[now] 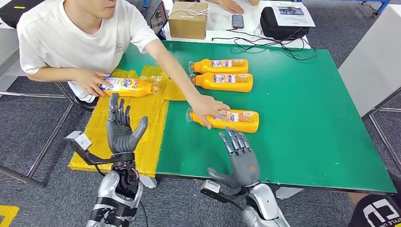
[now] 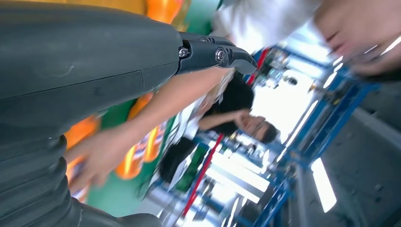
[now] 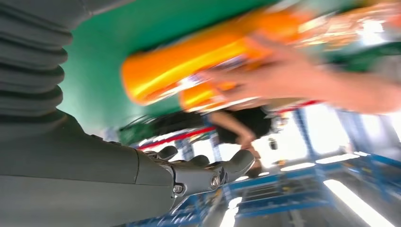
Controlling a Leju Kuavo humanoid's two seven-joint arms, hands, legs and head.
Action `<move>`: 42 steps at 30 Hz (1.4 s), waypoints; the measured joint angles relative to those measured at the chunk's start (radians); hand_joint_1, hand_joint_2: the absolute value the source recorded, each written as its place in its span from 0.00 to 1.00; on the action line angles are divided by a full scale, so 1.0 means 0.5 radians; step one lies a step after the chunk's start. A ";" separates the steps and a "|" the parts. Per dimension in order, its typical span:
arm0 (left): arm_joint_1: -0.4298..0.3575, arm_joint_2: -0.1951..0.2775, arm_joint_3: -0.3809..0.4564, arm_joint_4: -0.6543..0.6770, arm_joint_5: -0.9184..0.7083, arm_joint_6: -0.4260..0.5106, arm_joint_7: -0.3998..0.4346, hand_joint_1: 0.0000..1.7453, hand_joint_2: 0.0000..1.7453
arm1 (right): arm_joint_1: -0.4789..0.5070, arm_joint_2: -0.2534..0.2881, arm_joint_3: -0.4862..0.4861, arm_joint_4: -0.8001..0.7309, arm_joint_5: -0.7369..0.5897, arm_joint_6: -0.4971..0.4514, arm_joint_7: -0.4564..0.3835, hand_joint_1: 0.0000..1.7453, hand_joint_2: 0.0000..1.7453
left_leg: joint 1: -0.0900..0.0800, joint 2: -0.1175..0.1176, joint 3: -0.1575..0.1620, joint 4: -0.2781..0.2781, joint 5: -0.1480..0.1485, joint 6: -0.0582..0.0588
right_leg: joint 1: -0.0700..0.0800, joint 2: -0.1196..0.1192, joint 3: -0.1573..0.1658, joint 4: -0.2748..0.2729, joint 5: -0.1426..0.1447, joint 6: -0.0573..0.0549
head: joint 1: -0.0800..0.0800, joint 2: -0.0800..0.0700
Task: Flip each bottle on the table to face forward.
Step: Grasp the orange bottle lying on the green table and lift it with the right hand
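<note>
On the green table (image 1: 293, 118), seen from the head camera, three orange bottles lie on their sides with labels up: a far bottle (image 1: 220, 65), a middle bottle (image 1: 223, 81) touching it on the near side, and a near bottle (image 1: 231, 120) apart from those two. A person in a white shirt (image 1: 71, 38) reaches across; one of their hands (image 1: 208, 109) rests on the cap end of the near bottle. Their other hand (image 1: 87, 81) holds a fourth bottle (image 1: 126, 87) over the yellow sheet (image 1: 127, 127) at the table's left side. The left hand (image 1: 120, 126) is raised over that sheet, fingers spread and upright, holding nothing, just near of the fourth bottle. The right hand (image 1: 239, 156) hovers at the table's near edge, fingers apart and pointing toward the near bottle, also empty and short of touching it. Behind the table sit a cardboard box (image 1: 187, 20), a phone (image 1: 238, 21) and a black bag (image 1: 283, 23).

From the left wrist, the grey thumb (image 2: 213, 52) stretches out with nothing against it; the person's arm (image 2: 142, 123) crosses in front of blurred orange shapes, probably bottles.

From the right wrist, the thumb (image 3: 208, 172) is likewise free, and a blurred orange bottle (image 3: 189, 66) lies on the green surface under the person's hand (image 3: 283, 78).
</note>
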 joint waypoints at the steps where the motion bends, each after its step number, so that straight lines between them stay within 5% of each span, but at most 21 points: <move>1: 0.021 0.000 0.009 -0.042 -0.011 0.014 -0.004 0.00 1.00 | -0.014 -0.045 -0.016 -0.001 0.037 0.015 0.047 0.00 1.00 | -0.001 0.000 0.000 0.000 0.000 0.000 | -0.001 0.000 0.000 0.000 0.000 0.000 | 0.000 0.000; 6: 0.097 0.000 0.028 -0.186 -0.101 0.066 -0.031 0.00 1.00 | -0.118 -0.222 -0.078 0.039 0.146 0.122 0.149 0.00 1.00 | -0.001 0.000 0.000 0.000 0.000 0.000 | -0.002 0.000 0.000 0.000 0.001 0.001 | 0.000 0.000; 11: 0.113 0.000 0.024 -0.217 -0.259 0.174 -0.093 0.00 1.00 | -0.218 -0.252 -0.073 0.158 0.215 0.152 0.196 0.00 1.00 | 0.001 0.000 0.000 0.000 0.000 0.000 | 0.001 0.000 0.000 0.000 0.001 0.001 | 0.000 0.000; 26: 0.047 0.003 -0.004 -0.026 -0.477 0.335 -0.092 0.00 1.00 | -0.571 -0.079 0.042 0.746 0.163 0.317 0.240 0.00 1.00 | 0.002 0.001 0.000 0.000 0.001 0.000 | 0.002 0.000 -0.001 0.001 0.001 0.000 | 0.000 0.000; 33: 0.006 0.011 -0.028 0.051 -0.501 0.365 -0.087 0.00 1.00 | -0.743 -0.002 0.080 0.991 0.152 0.549 0.375 0.00 1.00 | 0.002 0.004 0.001 0.000 0.001 0.000 | 0.002 0.001 -0.001 0.001 0.001 0.000 | 0.000 0.000; 37: 0.006 0.017 -0.027 0.059 -0.498 0.377 -0.070 0.00 1.00 | -0.869 0.027 0.126 1.105 0.200 0.816 0.559 0.99 1.00 | 0.002 0.008 0.004 0.000 0.001 0.000 | 0.002 0.005 0.001 0.000 0.001 0.000 | 0.000 0.000; 42: 0.015 0.024 -0.016 0.059 -0.478 0.373 -0.015 0.00 1.00 | -0.997 0.057 0.206 1.211 0.256 1.148 0.768 1.00 1.00 | 0.002 0.007 0.011 0.000 0.002 0.001 | 0.002 0.006 0.007 0.000 0.001 -0.001 | 0.000 0.000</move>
